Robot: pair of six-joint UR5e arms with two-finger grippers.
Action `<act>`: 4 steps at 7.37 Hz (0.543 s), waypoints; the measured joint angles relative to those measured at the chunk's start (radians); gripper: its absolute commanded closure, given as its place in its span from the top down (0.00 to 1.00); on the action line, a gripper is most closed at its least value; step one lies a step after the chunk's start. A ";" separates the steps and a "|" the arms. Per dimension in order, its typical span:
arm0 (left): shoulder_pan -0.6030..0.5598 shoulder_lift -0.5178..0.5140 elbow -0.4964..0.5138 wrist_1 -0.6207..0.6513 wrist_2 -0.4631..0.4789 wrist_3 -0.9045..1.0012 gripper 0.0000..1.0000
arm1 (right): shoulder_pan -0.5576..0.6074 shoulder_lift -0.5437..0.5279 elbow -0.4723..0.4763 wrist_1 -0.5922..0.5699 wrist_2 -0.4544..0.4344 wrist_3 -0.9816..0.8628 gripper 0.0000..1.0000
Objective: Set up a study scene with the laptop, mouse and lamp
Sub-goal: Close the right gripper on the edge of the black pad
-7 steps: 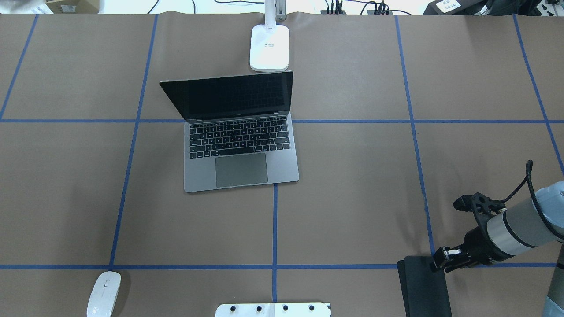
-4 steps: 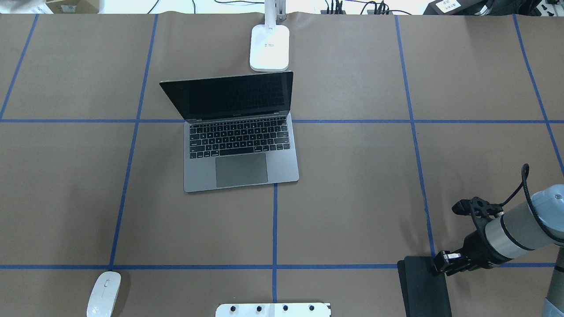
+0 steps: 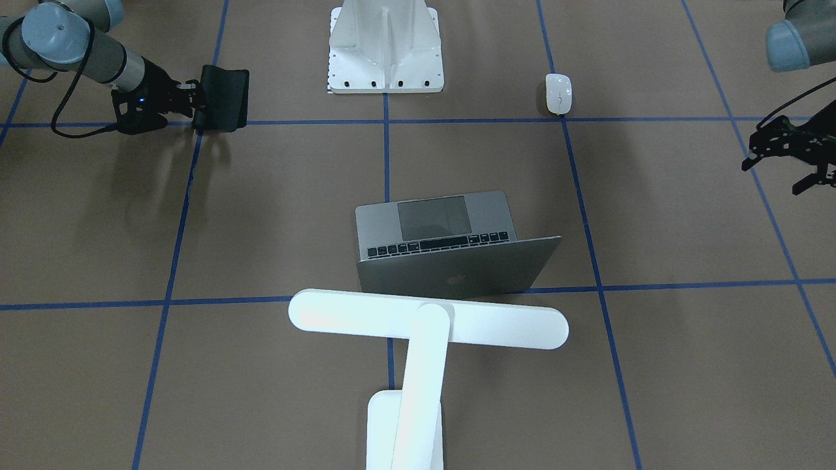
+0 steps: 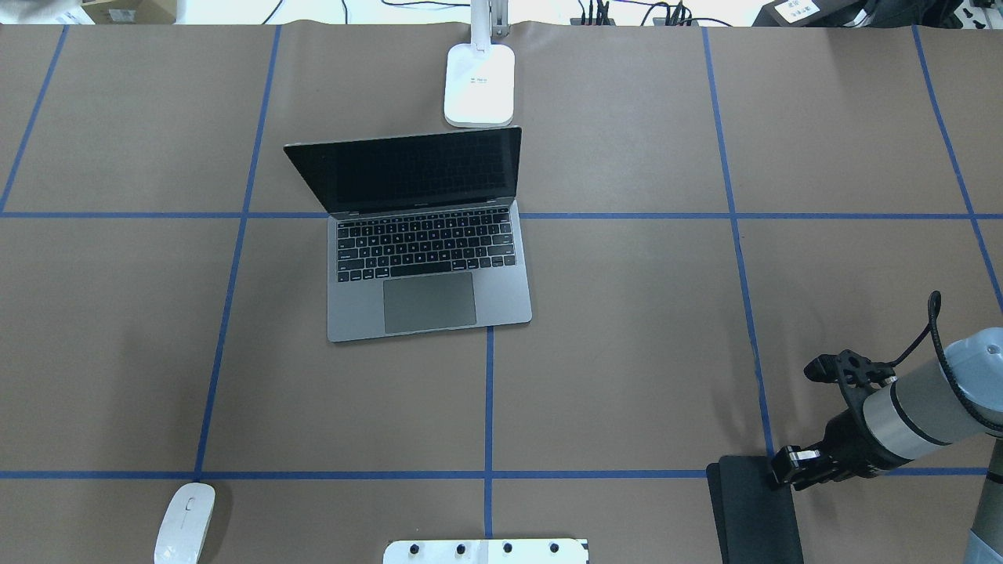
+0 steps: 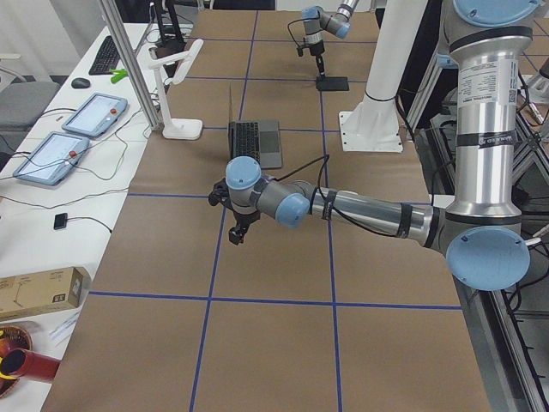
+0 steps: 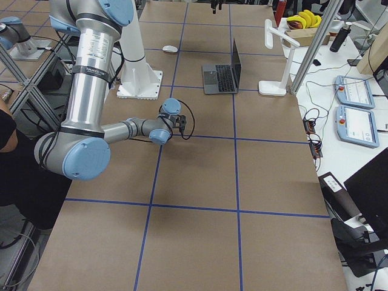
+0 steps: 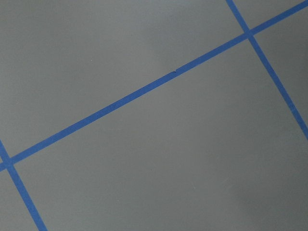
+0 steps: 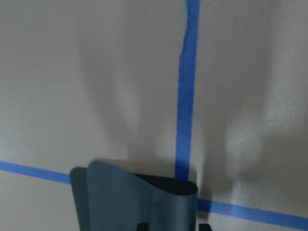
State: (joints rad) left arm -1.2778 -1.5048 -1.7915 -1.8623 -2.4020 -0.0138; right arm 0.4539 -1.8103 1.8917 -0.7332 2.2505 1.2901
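Note:
The grey laptop [image 4: 427,301] stands open mid-table, its lid toward the lamp [image 3: 366,316], whose white base [image 4: 479,86] sits at the far edge. The white mouse [image 4: 185,521] lies at the near left, by a tape crossing. My right gripper [image 4: 790,468] is part open at the edge of a thin black mat [image 4: 752,517] at the near right. In the right wrist view the mat [image 8: 130,197] curls up by the fingertips. My left gripper [image 3: 771,179] hangs open and empty above bare table, far out on the left and outside the overhead view.
A white ribbed pedestal [image 3: 385,46] with bolt holes stands at the near edge in the middle. Blue tape lines [image 4: 488,399] divide the brown table into squares. Cables and boxes lie beyond the far edge.
My right arm has drawn back and down a little toward the near edge, still at the mat's edge. The laptop, mouse and lamp have not moved.

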 measured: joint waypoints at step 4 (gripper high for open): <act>0.000 0.000 -0.001 0.000 -0.001 0.000 1.00 | -0.004 0.001 0.001 -0.001 0.000 0.001 0.24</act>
State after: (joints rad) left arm -1.2782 -1.5048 -1.7922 -1.8622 -2.4026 -0.0138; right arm 0.4498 -1.8088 1.8928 -0.7346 2.2504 1.2911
